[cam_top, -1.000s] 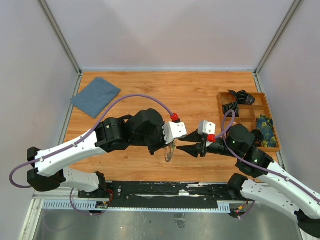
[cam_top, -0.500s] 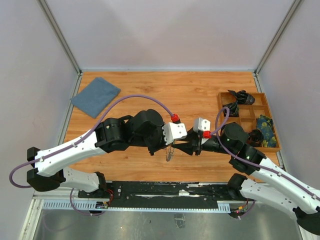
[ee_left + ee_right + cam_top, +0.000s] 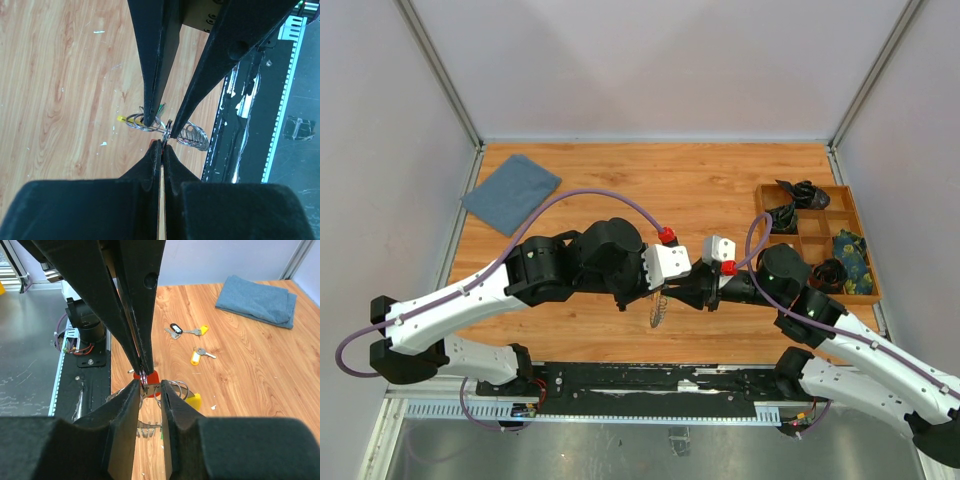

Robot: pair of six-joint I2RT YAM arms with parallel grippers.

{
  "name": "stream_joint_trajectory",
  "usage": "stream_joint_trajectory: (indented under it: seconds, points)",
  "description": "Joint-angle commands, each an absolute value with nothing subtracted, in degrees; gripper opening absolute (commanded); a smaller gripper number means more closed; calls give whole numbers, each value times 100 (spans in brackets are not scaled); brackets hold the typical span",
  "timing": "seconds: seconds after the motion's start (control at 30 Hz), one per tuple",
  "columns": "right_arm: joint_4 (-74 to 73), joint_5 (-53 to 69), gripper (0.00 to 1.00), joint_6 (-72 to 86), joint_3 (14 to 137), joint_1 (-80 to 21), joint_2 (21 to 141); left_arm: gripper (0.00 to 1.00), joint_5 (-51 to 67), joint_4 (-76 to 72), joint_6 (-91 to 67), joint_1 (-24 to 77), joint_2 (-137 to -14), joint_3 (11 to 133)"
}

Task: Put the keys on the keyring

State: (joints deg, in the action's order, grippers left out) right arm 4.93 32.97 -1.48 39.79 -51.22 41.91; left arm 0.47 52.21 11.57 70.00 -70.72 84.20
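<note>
I've got L fingers (image 3: pixel 150 167) pressed together, pinching the keyring (image 3: pixel 192 137) wire. The ring hangs off them betw. both arms. R fingers (image 3: pixel 125 415) are slightly spread, tips straddling the ring w/ a red key head (image 3: pixel 152 376) just behind. Loose keys (image 3: pixel 196 357) lie on the worktop (image 3: pixel 240 355) betw. ring and blue cloth (image 3: pixel 257 300).

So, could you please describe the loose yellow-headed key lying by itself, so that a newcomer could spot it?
Start at the folded blue cloth in the corner of the wooden table. On the bare wood between it and the right tool lie loose keys. Yours is the yellow-headed key lying alone, nearer the tool; the other yellow key sits beside a black-tagged key.
</note>
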Motion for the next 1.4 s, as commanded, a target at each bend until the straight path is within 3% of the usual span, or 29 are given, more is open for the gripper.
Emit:
stream_joint_trajectory:
  seconds: [0.0, 0.27, 0.5, 0.6, 0.73, 0.87, 1.37]
  points:
    - [826, 3387, 24, -46, 3958, -5212, 4152, 0, 148, 4966, 1222, 7069, -6959, 8474]
    - [910, 3443, 21, 13, 3955, -5212, 4140, 1, 172, 4947, 1211, 7066, -6959, 8468]
    - [786, 3519, 1, 9, 4017, -5212, 4143, 1, 158, 4949, 1202, 7077, -6954, 8457]
    - [740, 3533, 0, -6, 4067, -5212, 4129, 1, 145, 4863, 1195, 7080, -6908, 8405]
    - [732, 3557, 0, -30, 4123, -5212, 4042, 18, 146, 4572, 1154, 7076, -6763, 8205]
    - [607, 3568, 0, -53, 4206, -5208, 3970, 28, 254, 4501, 1163, 7075, -6711, 8092]
    - [516, 3562, 0, -54, 4330, -5212, 3861, 31, 442, 4408, 1229, 7075, -6652, 7936]
